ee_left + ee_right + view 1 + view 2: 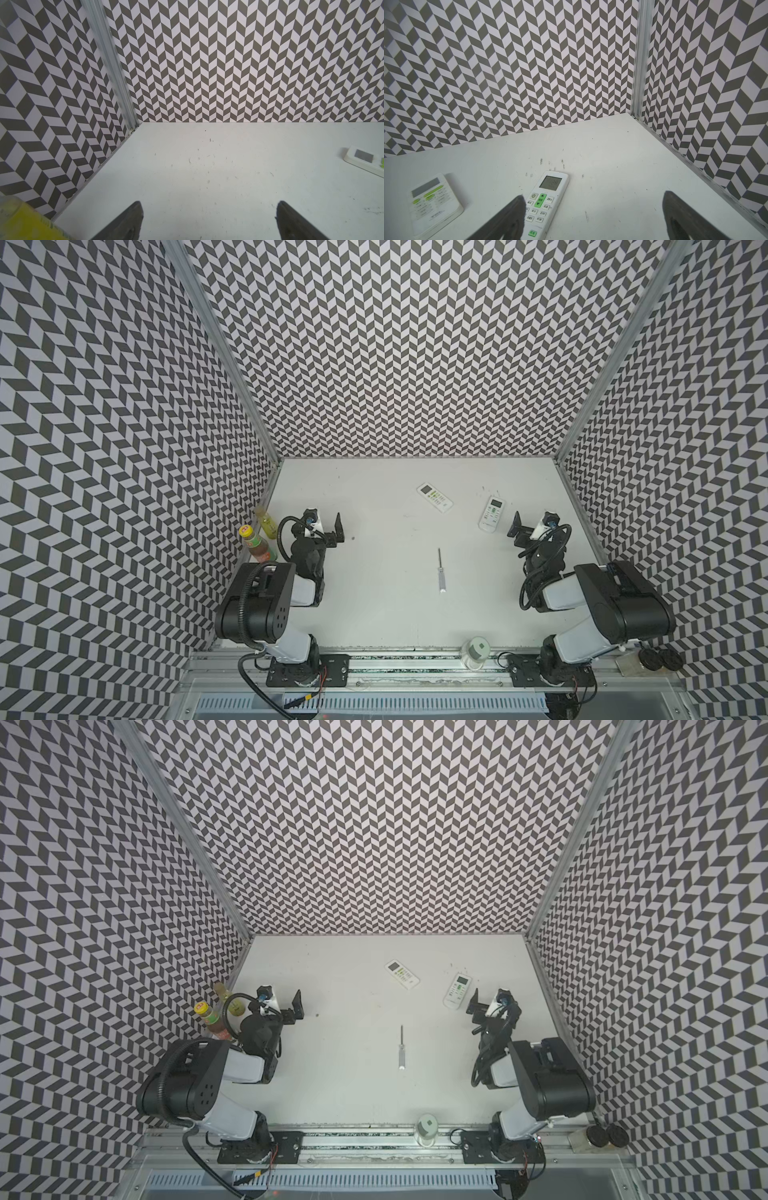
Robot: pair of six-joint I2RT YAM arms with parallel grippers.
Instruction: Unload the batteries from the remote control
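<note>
**Item:** white air-conditioner remote control [550, 187], face up, just ahead of the right gripper [593, 197] and beside one finger. A second white remote [432, 203] lies farther off, toward the left gripper [207, 204].
**Grippers:** both stand with jaws wide apart, holding nothing.
**Batteries:** none visible; presumably behind the back covers, underneath.
**Handling, judged:** light, rigid, smooth plastic, apt to slide. Grasp across the long edges and turn over. Cells small, hard, likely to roll.
**Also present:** screwdriver [440, 572], between the grippers, untouched.

Both top views look steeply down from high above the table [395, 614], near edge at six o'clock. Wrist views sit low and close, facing twelve o'clock toward the back wall [228, 62]; both catch the broader remote [433, 203].
</note>
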